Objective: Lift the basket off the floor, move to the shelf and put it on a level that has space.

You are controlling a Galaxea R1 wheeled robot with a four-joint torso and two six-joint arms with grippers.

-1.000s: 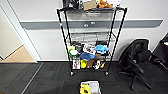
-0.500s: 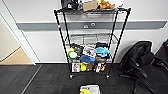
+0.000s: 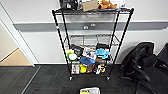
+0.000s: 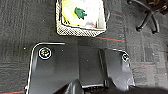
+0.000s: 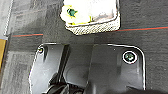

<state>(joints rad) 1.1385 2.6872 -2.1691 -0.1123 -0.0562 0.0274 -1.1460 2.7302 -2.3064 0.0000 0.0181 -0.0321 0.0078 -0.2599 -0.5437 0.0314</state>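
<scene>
- Lay on the floor point(image 4: 22, 30), one basket point(image 4: 81, 17), just beyond the left wrist plate, untouched.
- Sat likewise just beyond the right wrist, well short of one shelf point(image 3: 91, 42).
- Could not tell either gripper's state.
- Stood near the shelf, one black chair point(image 3: 145, 65).

A pale wall point(image 3: 37, 47) is seen behind, crossed by a grey band point(image 3: 35, 26) on which two small outlets point(image 3: 89, 25) are set. A dark skirting runs along its foot. At the left an opening is framed by a slanted white jamb point(image 3: 15, 37), with tan flooring point(image 3: 16, 58) beyond it. A black office chair point(image 3: 142, 65) is stood at the right on dark carpet point(image 3: 45, 80), where thin red lines point(image 5: 140, 29) are seen.
</scene>
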